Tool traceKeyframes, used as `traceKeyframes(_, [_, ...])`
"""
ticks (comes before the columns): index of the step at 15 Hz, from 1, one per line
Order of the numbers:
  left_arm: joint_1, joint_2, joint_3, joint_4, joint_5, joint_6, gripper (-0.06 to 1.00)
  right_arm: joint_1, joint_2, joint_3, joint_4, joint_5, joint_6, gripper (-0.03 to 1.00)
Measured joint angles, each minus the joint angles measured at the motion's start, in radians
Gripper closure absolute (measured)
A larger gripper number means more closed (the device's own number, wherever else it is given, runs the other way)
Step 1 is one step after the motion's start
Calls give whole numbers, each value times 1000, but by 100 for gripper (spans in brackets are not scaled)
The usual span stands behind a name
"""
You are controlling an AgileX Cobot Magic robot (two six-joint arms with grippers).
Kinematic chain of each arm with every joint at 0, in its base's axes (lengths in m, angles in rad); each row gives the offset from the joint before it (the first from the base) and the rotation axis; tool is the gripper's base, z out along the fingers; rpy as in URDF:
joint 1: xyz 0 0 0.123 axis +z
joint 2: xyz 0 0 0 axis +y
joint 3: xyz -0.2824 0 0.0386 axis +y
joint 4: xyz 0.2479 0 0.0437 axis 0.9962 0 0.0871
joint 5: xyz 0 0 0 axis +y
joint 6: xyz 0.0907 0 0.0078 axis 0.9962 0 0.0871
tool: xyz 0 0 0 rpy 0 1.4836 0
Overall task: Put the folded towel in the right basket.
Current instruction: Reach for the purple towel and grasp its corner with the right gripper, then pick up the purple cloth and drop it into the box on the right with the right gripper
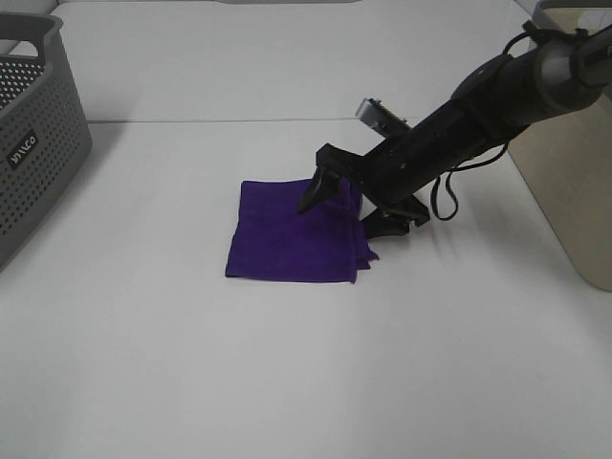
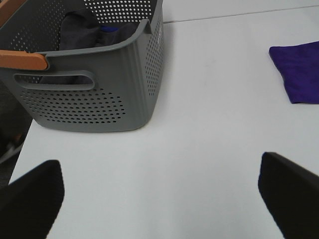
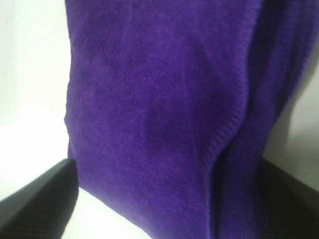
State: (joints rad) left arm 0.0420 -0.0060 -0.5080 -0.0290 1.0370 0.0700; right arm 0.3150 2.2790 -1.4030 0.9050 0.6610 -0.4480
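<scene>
The folded purple towel (image 1: 287, 234) lies flat on the white table in the middle; its corner also shows in the left wrist view (image 2: 299, 69). My right gripper (image 1: 344, 215) is down at the towel's right edge, open, with one finger on the towel's top and the other beside its right edge. In the right wrist view the towel (image 3: 159, 99) fills the frame between the two dark fingers (image 3: 40, 204). The right basket (image 1: 574, 182), beige, stands at the table's right edge. My left gripper (image 2: 159, 199) is open and empty above bare table, far from the towel.
A grey perforated basket (image 1: 29, 134) stands at the left edge; in the left wrist view this basket (image 2: 99, 94) holds dark cloth and has an orange handle. The right arm's cable (image 1: 442, 196) hangs near the towel.
</scene>
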Motion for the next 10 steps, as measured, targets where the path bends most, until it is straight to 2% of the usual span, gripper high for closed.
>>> traceKeyframes(1, [0, 0, 0, 0, 0, 0, -5, 33, 6, -5, 3, -17, 0, 14])
traceKeyframes(2, [0, 0, 0, 0, 0, 0, -5, 66, 11, -5, 3, -48, 0, 23])
traceKeyframes(3, [0, 0, 0, 0, 0, 0, -5, 99, 16, -6, 1, -79, 1, 39])
traceKeyframes(5, [0, 0, 0, 0, 0, 0, -5, 149, 31, -13, 0, -117, 2, 81])
traceKeyframes(6, [0, 0, 0, 0, 0, 0, -5, 160, 36, -21, 0, -121, 3, 91])
traceKeyframes(10, [0, 0, 0, 0, 0, 0, -5, 171, 41, -42, 13, -113, 3, 92])
